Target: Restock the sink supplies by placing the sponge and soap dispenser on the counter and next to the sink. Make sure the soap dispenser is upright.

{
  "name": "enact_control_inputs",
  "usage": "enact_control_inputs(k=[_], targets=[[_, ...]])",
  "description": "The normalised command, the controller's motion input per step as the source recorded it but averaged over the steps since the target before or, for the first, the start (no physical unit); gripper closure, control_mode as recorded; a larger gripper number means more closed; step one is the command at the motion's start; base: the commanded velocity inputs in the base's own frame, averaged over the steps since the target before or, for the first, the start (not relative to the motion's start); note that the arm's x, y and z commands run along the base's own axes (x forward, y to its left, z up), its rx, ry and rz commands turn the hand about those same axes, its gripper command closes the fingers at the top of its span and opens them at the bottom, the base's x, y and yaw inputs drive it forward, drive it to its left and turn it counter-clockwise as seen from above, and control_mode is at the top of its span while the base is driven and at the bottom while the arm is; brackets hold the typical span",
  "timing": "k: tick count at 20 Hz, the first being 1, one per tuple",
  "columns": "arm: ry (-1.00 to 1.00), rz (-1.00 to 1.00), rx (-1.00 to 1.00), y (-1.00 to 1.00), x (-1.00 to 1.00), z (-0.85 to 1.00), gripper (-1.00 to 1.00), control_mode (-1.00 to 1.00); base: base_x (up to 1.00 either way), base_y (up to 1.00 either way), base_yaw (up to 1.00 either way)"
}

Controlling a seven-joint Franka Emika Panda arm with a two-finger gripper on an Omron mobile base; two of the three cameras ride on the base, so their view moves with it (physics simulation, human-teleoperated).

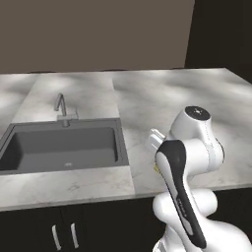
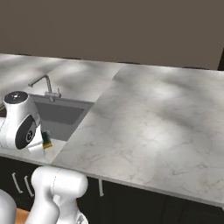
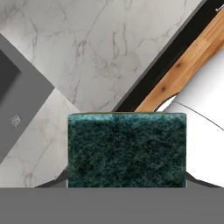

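The white arm with dark joints is folded low over the front edge of the light grey-white marbled stone worktop [image 1: 177, 103], its wrist bent down just right of the large rectangular dark grey recessed sink [image 1: 64, 147]. In the right base view the wrist housing hangs over the strip of worktop between the sink's front right corner and the worktop's front edge.

The claw [image 3: 127, 186] is clamped on the small rectangular sponge with a yellow body and green scrub face [image 3: 127, 148]; in the hand view the green face sits squarely in front of the camera, between the fingers, whose dark edges show at its sides. In the right base view a green and yellow corner of the sponge [image 2: 46, 140] peeks out beside the wrist, close above the worktop's front edge near the sink's right front corner. Whether it touches the stone cannot be told.

A small silver faucet [image 1: 62, 109] stands at the sink's rear edge.
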Motion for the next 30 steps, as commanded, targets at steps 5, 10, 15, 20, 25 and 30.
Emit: enact_control_inputs(k=[5,10,15,20,25,30], targets=[[0.0,0.0,0.0,0.0,0.0,0.0,1.0,1.0,0.01,0.18,-0.13],[0.03,-0.01,0.0,0.0,0.2,0.0,1.0,-1.0,0.29,0.03,-0.07],[0.27,-0.02,0.0,-0.17,1.0,0.0,1.0,-1.0,0.0,0.0,0.0],[0.24,0.0,0.0,-0.16,1.0,-0.01,1.0,-1.0,0.0,0.0,0.0],[0.25,0.0,-0.01,-0.04,1.0,-0.21,1.0,-1.0,0.0,0.0,0.0],[0.23,0.0,-0.04,0.06,1.0,-0.45,1.0,-1.0,0.0,0.0,0.0]])
